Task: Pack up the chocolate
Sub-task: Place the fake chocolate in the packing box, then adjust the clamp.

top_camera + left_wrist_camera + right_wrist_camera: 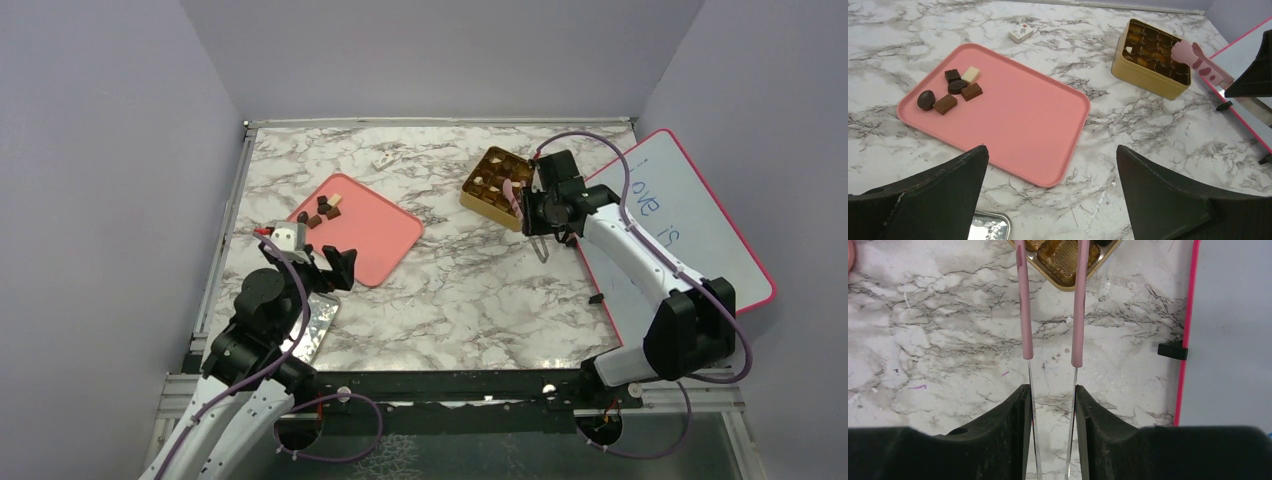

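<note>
Right wrist view, hazard: the metal legs of the pink tweezers (1024,305) could slip or twist in my grip, or their tips could snag the rim of the gold box (1063,262) and shove it. My right tool (1052,388) is clamped on those legs; the arms stand parted over the box, tips outside this view. My left tool (1052,150) is fully spread and empty, near the pink tray (1018,125), where six pieces of chocolate (957,86) cluster at one corner
</note>
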Controlling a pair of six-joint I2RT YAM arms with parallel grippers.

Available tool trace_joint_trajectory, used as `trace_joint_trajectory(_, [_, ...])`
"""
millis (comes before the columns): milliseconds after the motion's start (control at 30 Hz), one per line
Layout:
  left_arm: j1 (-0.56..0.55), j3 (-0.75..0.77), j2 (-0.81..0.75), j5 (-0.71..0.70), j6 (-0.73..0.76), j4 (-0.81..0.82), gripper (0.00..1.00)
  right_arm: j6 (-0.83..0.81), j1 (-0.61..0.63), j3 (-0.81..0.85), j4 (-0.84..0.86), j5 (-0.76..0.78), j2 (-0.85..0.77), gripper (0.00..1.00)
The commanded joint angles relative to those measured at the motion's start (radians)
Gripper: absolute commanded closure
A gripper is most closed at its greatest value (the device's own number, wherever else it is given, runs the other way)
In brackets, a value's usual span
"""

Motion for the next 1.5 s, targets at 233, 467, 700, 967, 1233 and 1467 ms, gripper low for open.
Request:
trace_joint_trajectory(233, [0.002, 0.044, 0.141, 0.148, -0.044, 0.024, 0.04, -0.04, 0.004, -0.075, 0.119, -0.198, -0.15, 0.62])
trace_joint_trajectory(467, [0.002, 0.021, 0.291, 0.388, -0.269, 0.204, 0.15, -0.037, 0.051, -0.167, 0.246, -0.29, -0.215, 0.63])
trace_joint_trajectory(700, [0.004, 0.066, 0.458, 0.36, -0.415, 0.313, 0.22, -0.028, 0.208, -0.177, 0.304, -0.238, -0.198, 0.63])
trace_joint_trajectory(967, [0.008, 0.146, 0.557, 0.392, -0.602, 0.428, 0.34, -0.05, 0.41, -0.205, 0.438, -0.191, -0.205, 0.63])
trace_joint_trajectory(1233, [0.01, 0.151, 0.595, 0.329, -0.667, 0.469, 0.38, -0.084, 0.565, -0.189, 0.483, -0.111, -0.197, 0.63])
trace_joint_trajectory(1467, [0.01, 0.121, 0.596, 0.142, -0.547, 0.288, 0.38, -0.076, 0.599, -0.163, 0.459, -0.054, -0.232, 0.64])
